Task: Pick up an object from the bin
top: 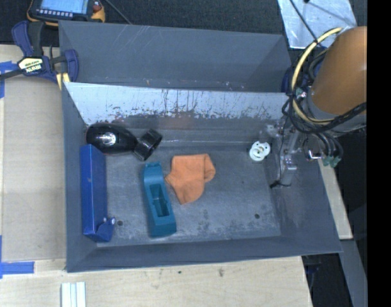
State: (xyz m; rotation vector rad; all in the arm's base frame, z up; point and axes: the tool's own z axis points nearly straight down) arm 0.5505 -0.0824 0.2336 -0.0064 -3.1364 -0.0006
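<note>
Six loose items, one grey metal bin [183,56], one robot arm reaching in from the right.

1. Hand [280,181]: at the right end of the bin, close to the right wall and pointing down, its tip low over bare floor near the foot of that wall. No item can be seen in its grip. Whether it is open or closed cannot be told. The wrist above it carries an orange cover [342,62] and looped cables [304,69].

2. White round piece [259,150]: small and ring-like, lying on the floor toward the far right. It sits just beside the hand, on the hand's left and a little farther back than the tip. It is the item nearest the hand, and a narrow gap appears to separate the two.

3. Orange cloth [190,176]: crumpled, lying mid-floor, well apart from the hand to its left.

4. Teal block [158,200]: oblong with a recessed top, lying lengthwise from near to far. It is just left of the cloth; whether the two touch cannot be told.

5. Blue bar [93,190]: long and narrow, lying along the foot of the left wall and running near to far.

6. Black glossy item [109,138]: rounded, in the far left corner at the far end of the blue bar.

7. Small black piece [147,144]: angular, immediately right of the glossy item, between it and the far end of the teal block.
</note>
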